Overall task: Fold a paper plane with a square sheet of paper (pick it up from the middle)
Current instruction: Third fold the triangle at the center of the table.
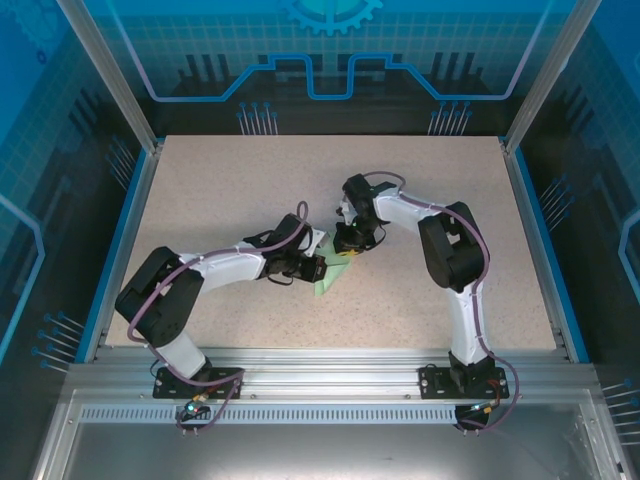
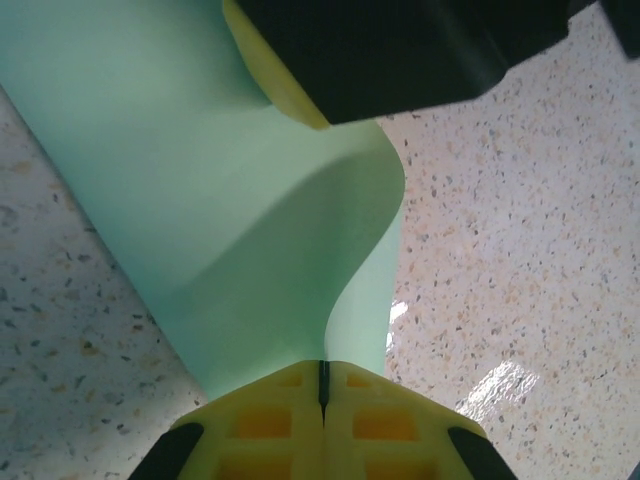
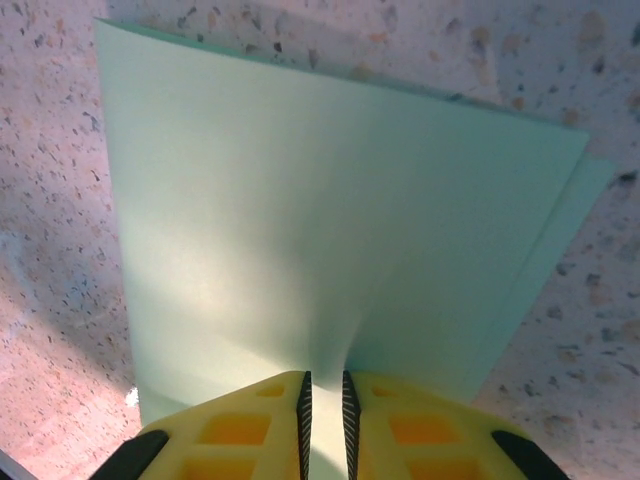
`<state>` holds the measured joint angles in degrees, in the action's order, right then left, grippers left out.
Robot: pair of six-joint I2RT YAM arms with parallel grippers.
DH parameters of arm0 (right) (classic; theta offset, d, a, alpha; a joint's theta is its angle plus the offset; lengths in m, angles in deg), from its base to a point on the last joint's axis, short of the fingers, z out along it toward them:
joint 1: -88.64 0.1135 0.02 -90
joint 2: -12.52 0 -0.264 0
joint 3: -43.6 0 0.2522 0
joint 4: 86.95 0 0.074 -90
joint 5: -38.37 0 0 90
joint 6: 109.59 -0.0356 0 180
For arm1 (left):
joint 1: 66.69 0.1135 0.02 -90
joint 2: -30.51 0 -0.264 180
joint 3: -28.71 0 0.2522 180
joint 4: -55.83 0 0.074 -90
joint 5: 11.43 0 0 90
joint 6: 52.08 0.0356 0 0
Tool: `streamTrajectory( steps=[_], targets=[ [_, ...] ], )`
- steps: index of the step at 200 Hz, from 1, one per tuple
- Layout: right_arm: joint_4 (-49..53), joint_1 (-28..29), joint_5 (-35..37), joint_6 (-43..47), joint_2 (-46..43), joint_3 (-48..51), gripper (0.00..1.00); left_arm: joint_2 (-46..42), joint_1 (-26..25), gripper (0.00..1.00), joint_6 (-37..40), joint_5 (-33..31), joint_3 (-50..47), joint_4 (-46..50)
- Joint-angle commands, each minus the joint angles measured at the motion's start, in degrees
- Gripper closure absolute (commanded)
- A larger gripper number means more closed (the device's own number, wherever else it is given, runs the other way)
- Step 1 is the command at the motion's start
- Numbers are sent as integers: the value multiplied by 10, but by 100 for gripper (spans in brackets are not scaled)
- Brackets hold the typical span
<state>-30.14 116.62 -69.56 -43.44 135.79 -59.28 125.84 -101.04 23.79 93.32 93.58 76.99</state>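
The square sheet of paper point(image 1: 328, 281) is pale mint green and lies near the table's middle, doubled over, with a lower layer point(image 3: 560, 230) peeking out at one edge. My left gripper point(image 2: 323, 378) is shut on one edge, and the sheet point(image 2: 200, 200) curves up from its pads. My right gripper point(image 3: 325, 390) rests on the sheet point(image 3: 330, 220) with nearly closed pads. In the top view the left gripper point(image 1: 316, 268) and right gripper point(image 1: 350, 247) meet over the paper. No paper plane is in view.
The speckled beige table point(image 1: 220, 190) spreads around both arms. A blue rail point(image 1: 118, 245) and metal posts border it. In the left wrist view the right gripper's black and yellow body point(image 2: 400, 50) hangs close above the sheet.
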Motion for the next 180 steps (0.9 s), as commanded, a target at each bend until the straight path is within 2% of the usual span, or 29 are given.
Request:
streamTrajectory(
  steps=[1,111,180],
  targets=[
    [29,8,8,19,19,-19,81,9,12,100,21,38,22,14],
    [51,6,9,44,35,-43,81,56,52,100,52,74,51,31],
    [52,4,3,40,37,-47,81,89,60,100,73,82,86,54]
  ],
)
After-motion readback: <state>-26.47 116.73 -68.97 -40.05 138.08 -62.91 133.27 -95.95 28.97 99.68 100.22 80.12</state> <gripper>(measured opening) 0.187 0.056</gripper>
